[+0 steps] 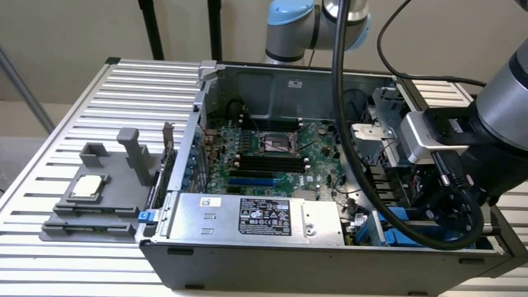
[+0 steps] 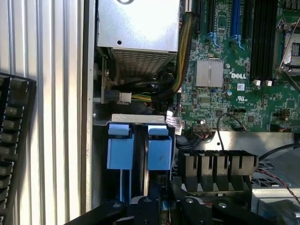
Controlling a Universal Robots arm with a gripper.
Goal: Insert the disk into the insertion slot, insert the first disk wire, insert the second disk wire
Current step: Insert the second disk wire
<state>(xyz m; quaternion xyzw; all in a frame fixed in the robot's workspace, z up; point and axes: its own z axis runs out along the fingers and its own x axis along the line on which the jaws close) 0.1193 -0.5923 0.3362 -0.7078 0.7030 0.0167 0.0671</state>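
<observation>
Reaching into an open computer case, arm over the drive bay

An open computer case (image 1: 247, 80) lies on its side on a slatted metal table (image 1: 140, 93), which spans the whole exterior view. The robot arm (image 1: 511, 93) comes in from the exterior view's right and bends down into the case's near corner on that side, trailing a thick black cable (image 1: 342, 124). A green motherboard (image 1: 272, 154) covers the floor of the case. The silver power-supply box (image 1: 256, 216) with a black label lies along the case's near wall. On the table, at the exterior view's left, stands a grey fixture (image 1: 99, 210) with a small square chip (image 1: 86, 185) resting on it.

In the wrist view, the insertion slot (image 2: 140, 117) is a boxy bay just beside the power supply. Two bright blue carrier ends stand side by side inside it. The disk (image 2: 159, 150) appears seated in the bay, with little more than its blue end on show; which of the two blue ends is the disk's cannot be told for certain. The gripper (image 2: 154, 208) hangs directly above these blue ends, close to them. The claw is partly open, and nothing can be seen in its grasp. A bundle of yellow and black wires (image 2: 180, 61) runs between the power supply and the motherboard.
</observation>
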